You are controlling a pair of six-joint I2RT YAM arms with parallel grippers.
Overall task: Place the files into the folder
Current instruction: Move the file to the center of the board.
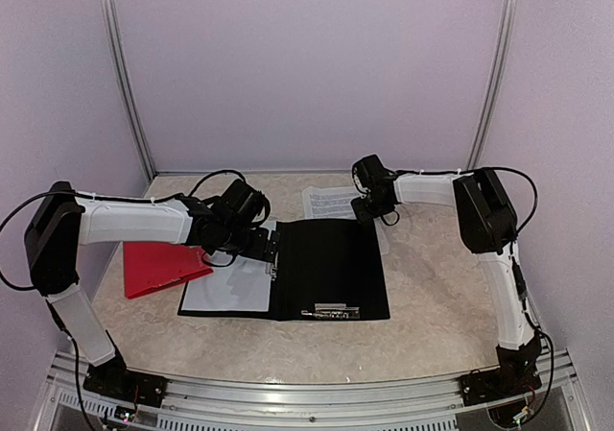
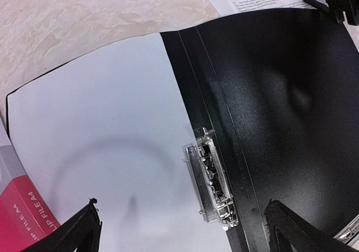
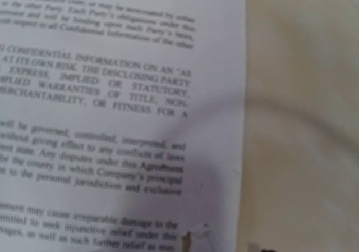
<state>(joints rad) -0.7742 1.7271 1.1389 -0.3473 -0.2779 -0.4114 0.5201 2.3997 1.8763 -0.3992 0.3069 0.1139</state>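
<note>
The step in hand looks like the pickup of a loose file: the right gripper (image 1: 367, 210) is down over a printed sheet (image 1: 329, 201) that lies flat on the desk (image 1: 436, 292), at the far edge of the open black folder (image 1: 331, 258) and partly tucked behind it. The right wrist view shows only blurred lines of text and the paper's right edge against the desk (no fingers can be made out there), so I cannot tell whether that gripper is spread or already pinching the paper. One blank white sheet (image 1: 225, 285) already lies on the folder's left flap, beside the metal clip (image 2: 212, 186) at the spine. The left gripper (image 2: 179, 207) hangs over that clip with its fingers spread wide, holding nothing. The left forearm reaches in level from the left, passing above a red pack (image 1: 158, 266); the right arm is bent at the elbow, with its wrist turned inward toward the folder. The next move probably calls for catching an edge of the thin sheet, which offers little to grip while flat, and then lifting or sliding it onto the folder without creasing it.
</note>
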